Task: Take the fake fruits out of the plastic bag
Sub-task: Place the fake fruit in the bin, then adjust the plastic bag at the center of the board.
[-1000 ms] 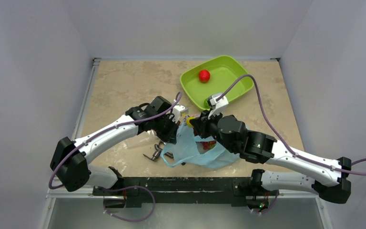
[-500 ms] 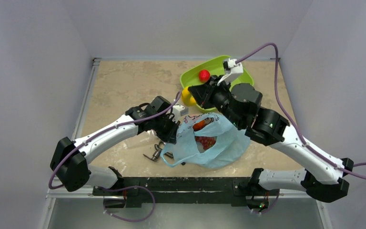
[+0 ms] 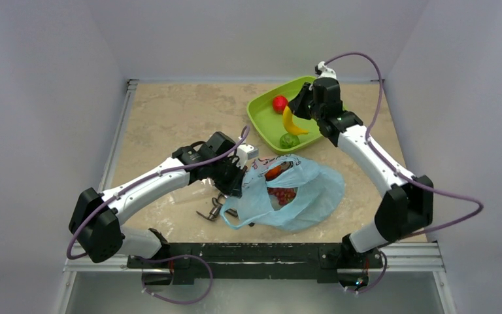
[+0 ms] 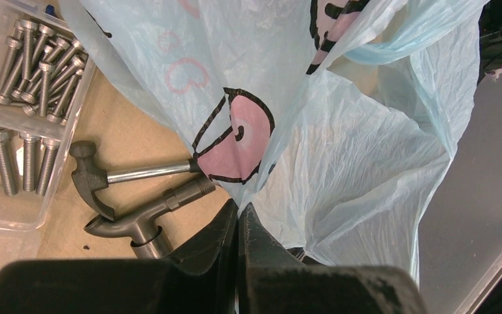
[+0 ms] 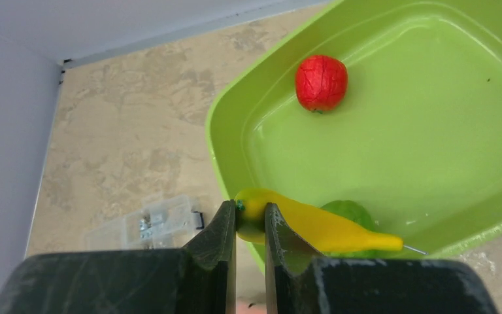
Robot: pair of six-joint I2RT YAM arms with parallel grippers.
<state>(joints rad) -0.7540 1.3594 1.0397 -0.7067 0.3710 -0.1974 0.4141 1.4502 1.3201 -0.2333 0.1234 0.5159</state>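
- The bag (image 3: pixel 314 196) lay on the table (image 3: pixel 170 111) between the arms with its mouth open. An orange piece (image 3: pixel 273 173) and red grapes (image 3: pixel 284 195) showed inside, and folds hid whatever else it held.
- The left gripper (image 4: pixel 238 212) was pinched fully closed on a fold of the bag's film. From above, its wrist covered that grip.
- The right gripper (image 5: pixel 250 219) clamped the banana (image 5: pixel 320 227) by one end, jaws nearly together, over the tray's (image 5: pixel 431 163) inside.
- A red fruit (image 5: pixel 321 82) sat in the tray. A green fruit (image 5: pixel 350 210) lay half hidden behind the banana in the right wrist view; from above it looked rounded, perhaps leafy.
- The bag's print was pink shapes outlined in black and a pink heart outline. No letters could be read.
- The left wrist view made out a hammer (image 4: pixel 124 173), a second grey tool (image 4: pixel 150 216) and a clear box (image 4: pixel 13 190) of bolts beside the bag. From above, these were dark shapes at the bag's left edge.
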